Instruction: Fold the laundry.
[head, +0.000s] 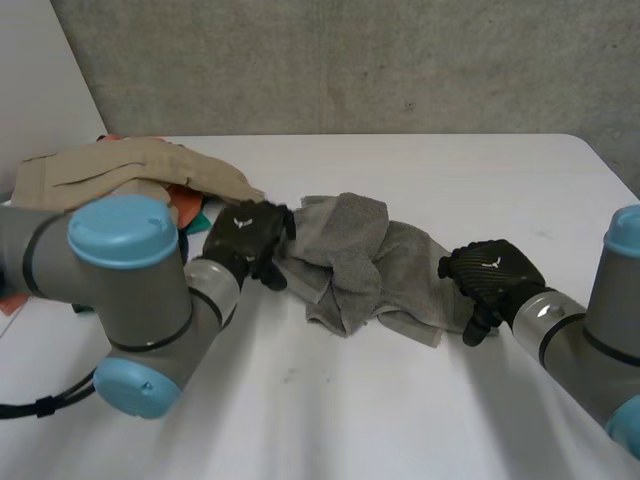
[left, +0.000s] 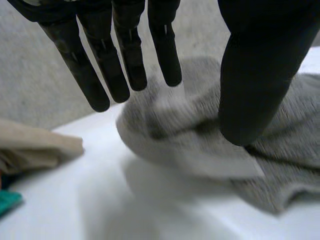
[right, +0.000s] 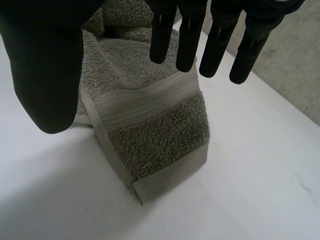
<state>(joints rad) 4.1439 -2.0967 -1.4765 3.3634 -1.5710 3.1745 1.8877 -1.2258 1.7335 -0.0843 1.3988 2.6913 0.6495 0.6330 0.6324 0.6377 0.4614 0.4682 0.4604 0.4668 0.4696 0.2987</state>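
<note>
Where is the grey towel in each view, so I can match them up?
Head view: the grey towel lies crumpled mid-table, between the left hand and the right hand.
Left wrist view: the towel's rounded end is at the left hand's straight fingertips and thumb.
Right wrist view: its banded, folded corner is just beyond the right hand's straight fingertips.
Shared landmark: the white table beneath it.

Soft, even light is falling from overhead across the white table (head: 400, 400), with no glare coming off it. The grey towel (head: 360, 265) is casting only 1 thin, pale shadow along its near edge, and its creases are reading darker. The left arm's blue cap (head: 122, 228) is showing a dull sheen with no hard highlight. The concrete wall (head: 350, 60) is sitting evenly lit, slightly dimmer than the table.
</note>
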